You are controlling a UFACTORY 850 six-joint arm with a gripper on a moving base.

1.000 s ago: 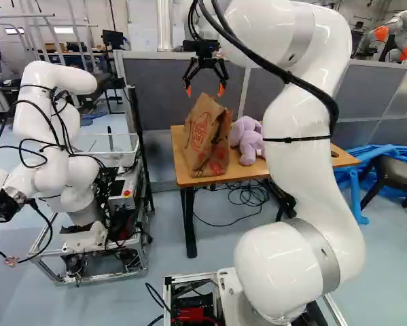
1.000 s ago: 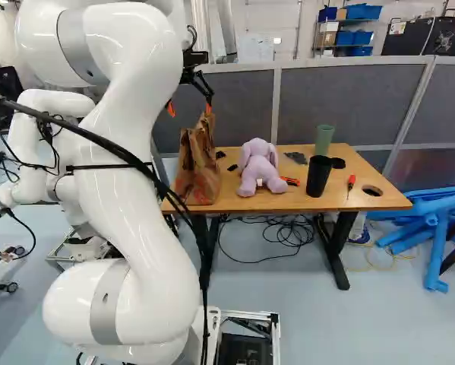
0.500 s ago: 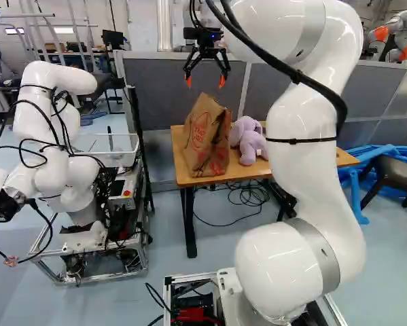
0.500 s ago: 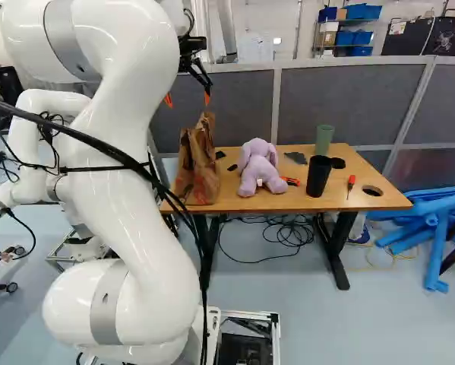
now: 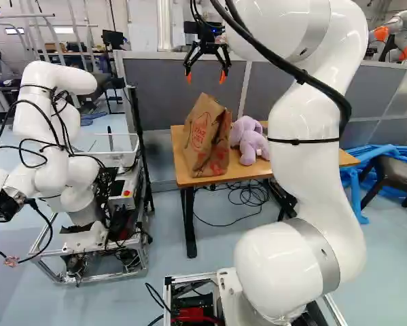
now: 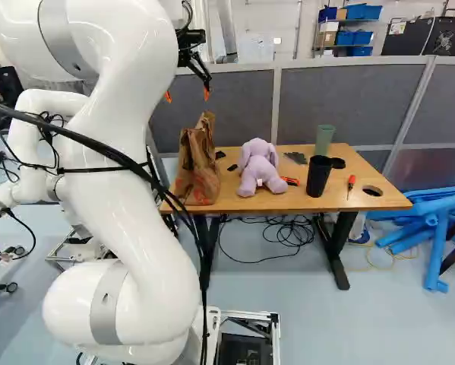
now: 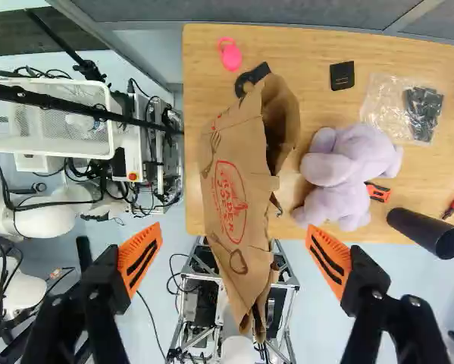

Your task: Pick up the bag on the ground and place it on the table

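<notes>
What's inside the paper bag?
The bag gapes a little, showing only some shadowy brown paper. Its sides cover the rest, so I can't tell if anything is in there.

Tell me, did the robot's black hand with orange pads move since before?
Yes, the hand went up: it sits higher against the grey partition in the left base view.

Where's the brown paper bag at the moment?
The paper bag stands on the wooden table, at its left end in the right base view, beside the purple stuffed toy, below the open claw.
</notes>
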